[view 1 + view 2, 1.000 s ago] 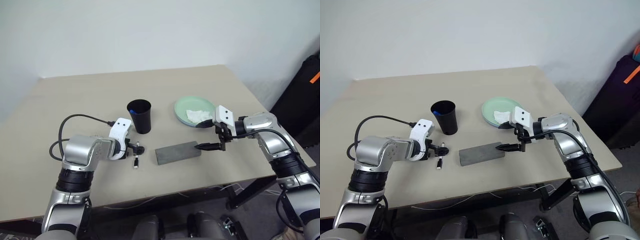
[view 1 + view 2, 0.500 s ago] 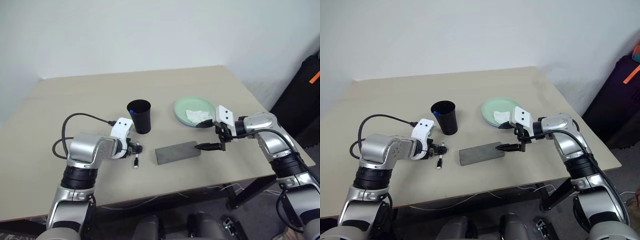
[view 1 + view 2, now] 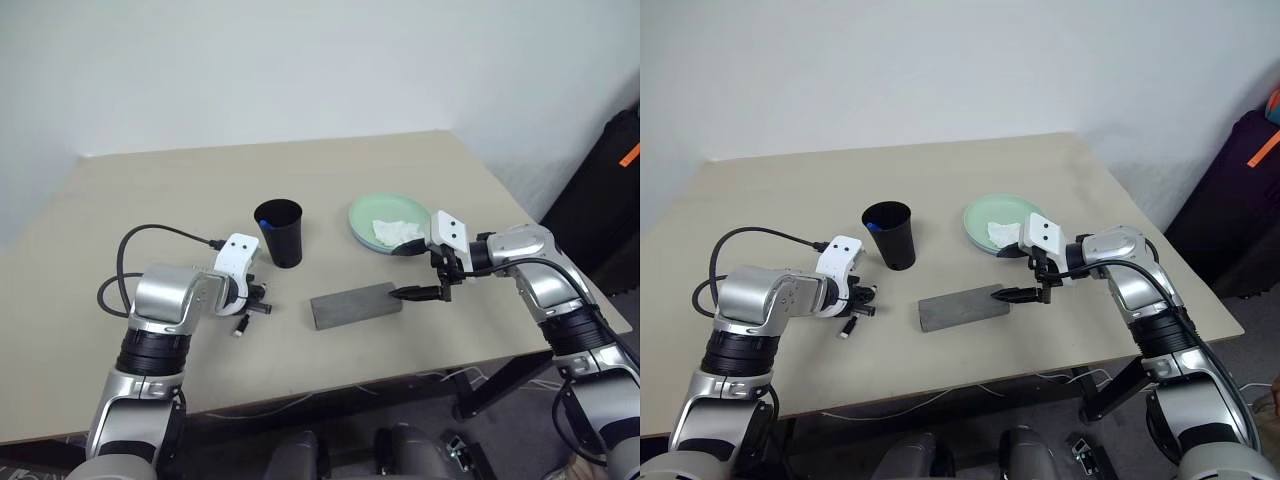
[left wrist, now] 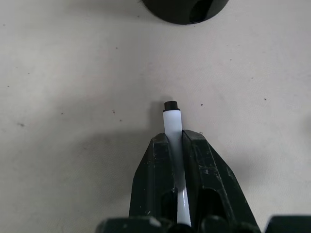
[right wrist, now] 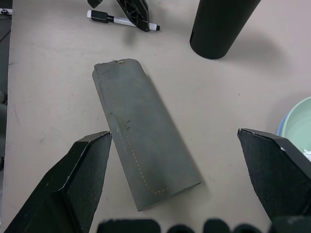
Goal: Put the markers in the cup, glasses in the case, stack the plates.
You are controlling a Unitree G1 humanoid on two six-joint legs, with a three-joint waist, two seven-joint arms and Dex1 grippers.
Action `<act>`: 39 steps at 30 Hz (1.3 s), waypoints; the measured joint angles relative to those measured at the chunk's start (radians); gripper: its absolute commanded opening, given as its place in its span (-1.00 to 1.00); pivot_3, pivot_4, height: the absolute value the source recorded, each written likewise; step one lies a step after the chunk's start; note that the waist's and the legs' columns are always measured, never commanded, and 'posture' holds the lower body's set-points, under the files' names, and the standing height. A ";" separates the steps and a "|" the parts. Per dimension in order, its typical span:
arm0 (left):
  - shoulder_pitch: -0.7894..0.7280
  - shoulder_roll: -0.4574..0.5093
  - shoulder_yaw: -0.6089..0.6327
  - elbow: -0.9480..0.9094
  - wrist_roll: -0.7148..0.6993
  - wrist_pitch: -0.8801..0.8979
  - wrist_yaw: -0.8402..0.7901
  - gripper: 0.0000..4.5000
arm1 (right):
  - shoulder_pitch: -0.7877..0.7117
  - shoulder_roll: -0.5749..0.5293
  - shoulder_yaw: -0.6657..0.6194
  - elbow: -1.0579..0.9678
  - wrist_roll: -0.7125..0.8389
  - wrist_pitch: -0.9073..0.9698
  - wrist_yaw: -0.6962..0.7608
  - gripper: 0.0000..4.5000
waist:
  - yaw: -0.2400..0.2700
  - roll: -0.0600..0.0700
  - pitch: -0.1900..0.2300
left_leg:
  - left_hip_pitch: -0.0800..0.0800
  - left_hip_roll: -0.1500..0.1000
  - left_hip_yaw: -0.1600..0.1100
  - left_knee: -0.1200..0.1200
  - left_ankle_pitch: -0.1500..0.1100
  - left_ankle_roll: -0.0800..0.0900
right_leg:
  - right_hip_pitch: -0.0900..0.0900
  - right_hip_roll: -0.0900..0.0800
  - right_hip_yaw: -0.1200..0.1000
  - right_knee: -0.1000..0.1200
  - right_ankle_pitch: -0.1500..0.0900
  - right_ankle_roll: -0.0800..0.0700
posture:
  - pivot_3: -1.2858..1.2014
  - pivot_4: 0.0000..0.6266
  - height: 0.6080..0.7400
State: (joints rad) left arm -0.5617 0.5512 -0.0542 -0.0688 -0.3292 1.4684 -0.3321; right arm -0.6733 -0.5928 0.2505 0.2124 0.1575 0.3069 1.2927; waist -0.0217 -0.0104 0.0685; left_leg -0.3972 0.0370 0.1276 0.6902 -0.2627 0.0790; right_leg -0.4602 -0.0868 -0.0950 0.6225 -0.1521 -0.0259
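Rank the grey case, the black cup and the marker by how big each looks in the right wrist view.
1. The grey case, clearly largest.
2. The black cup, though cut off by the frame's edge, so its full size is unsure.
3. The marker, smallest, held in the left gripper.

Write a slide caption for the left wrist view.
Left hand shut on the black-capped marker lying on the table, just short of the black cup.
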 measured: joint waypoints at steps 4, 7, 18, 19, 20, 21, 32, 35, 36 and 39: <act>0.008 0.058 -0.034 -0.002 -0.007 -0.067 -0.076 -0.99 | -0.004 0.000 0.000 0.001 0.000 0.000 0.001 1.00 | 0.000 0.000 0.000 | -0.001 0.000 0.000 -0.001 0.000 0.000 | -0.001 0.000 0.000 0.000 0.000 0.000 | 0.03 -1.00 0.98; 0.040 0.143 -0.049 -0.024 -0.028 -0.154 -0.174 -0.99 | -0.006 0.000 0.000 0.003 0.000 -0.001 0.004 1.00 | -0.001 0.000 0.000 | -0.001 0.000 0.000 -0.003 0.000 0.000 | -0.003 0.000 0.000 0.000 0.000 0.000 | 0.03 -1.00 0.98; -0.004 0.325 -0.027 0.158 0.048 -0.449 -0.276 -0.99 | -0.017 0.003 0.000 0.008 0.000 -0.002 0.011 1.00 | 0.006 0.000 0.001 | -0.002 0.000 0.000 -0.005 0.000 -0.001 | -0.003 0.000 -0.001 -0.002 0.000 0.000 | 0.03 -1.00 0.98; -0.021 0.301 -0.005 0.203 0.064 -0.517 -0.247 -0.99 | -0.019 0.003 0.000 0.009 0.000 -0.002 0.011 1.00 | 0.007 0.000 0.000 | -0.001 0.000 0.000 -0.005 0.000 -0.001 | -0.003 -0.001 -0.001 -0.003 0.000 0.000 | 0.03 -1.00 0.98; -0.040 0.281 0.013 0.243 0.085 -0.588 -0.213 -0.99 | -0.019 0.004 0.000 0.009 0.000 -0.003 0.011 1.00 | 0.007 -0.001 0.001 | -0.002 0.000 0.000 -0.005 0.000 -0.001 | -0.003 -0.001 -0.001 -0.003 0.000 0.000 | 0.03 -1.00 0.98; -0.064 0.253 0.043 0.292 0.103 -0.676 -0.175 -0.99 | -0.020 0.005 0.000 0.009 0.000 -0.003 0.011 1.00 | 0.007 -0.001 0.000 | -0.002 0.000 0.000 -0.005 0.000 -0.001 | -0.003 -0.001 -0.001 -0.003 0.000 0.000 | 0.03 -1.00 0.98; -0.216 0.030 0.221 0.525 0.129 -1.166 -0.003 -0.99 | -0.021 0.009 0.000 0.011 -0.001 -0.005 0.011 1.00 | 0.002 -0.002 0.000 | -0.002 -0.001 0.002 -0.005 0.003 -0.007 | -0.002 -0.001 -0.001 -0.002 0.002 0.002 | 0.03 -1.00 0.98; -0.247 -0.064 0.269 0.563 0.102 -1.296 0.005 -0.99 | -0.022 0.010 0.000 0.012 -0.001 -0.005 0.010 1.00 | 0.004 -0.002 0.000 | -0.002 -0.001 0.001 -0.003 0.002 -0.005 | -0.001 0.000 -0.001 -0.002 0.002 0.002 | 0.03 -1.00 0.98; -0.255 -0.085 0.270 0.568 0.089 -1.323 0.000 -0.99 | -0.022 0.012 0.000 0.011 -0.001 -0.005 0.010 1.00 | 0.003 -0.002 0.000 | -0.002 -0.001 0.002 -0.003 0.001 -0.004 | -0.001 0.000 -0.001 -0.002 0.002 0.002 | 0.03 -1.00 0.98; -0.274 -0.136 0.281 0.578 0.050 -1.361 -0.045 -0.99 | -0.022 0.012 0.000 0.011 -0.001 -0.005 0.009 1.00 | 0.002 -0.002 0.000 | -0.002 -0.001 0.002 -0.001 0.000 -0.001 | 0.000 0.000 -0.001 -0.001 0.002 0.002 | 0.03 -1.00 0.98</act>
State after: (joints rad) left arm -0.8361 0.4151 0.2268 0.5090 -0.2797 0.1077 -0.3774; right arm -0.6955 -0.5805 0.2508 0.2239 0.1569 0.3016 1.3021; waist -0.0200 -0.0127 0.0684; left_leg -0.3989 0.0357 0.1294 0.6889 -0.2626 0.0779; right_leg -0.4604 -0.0868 -0.0961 0.6210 -0.1504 -0.0236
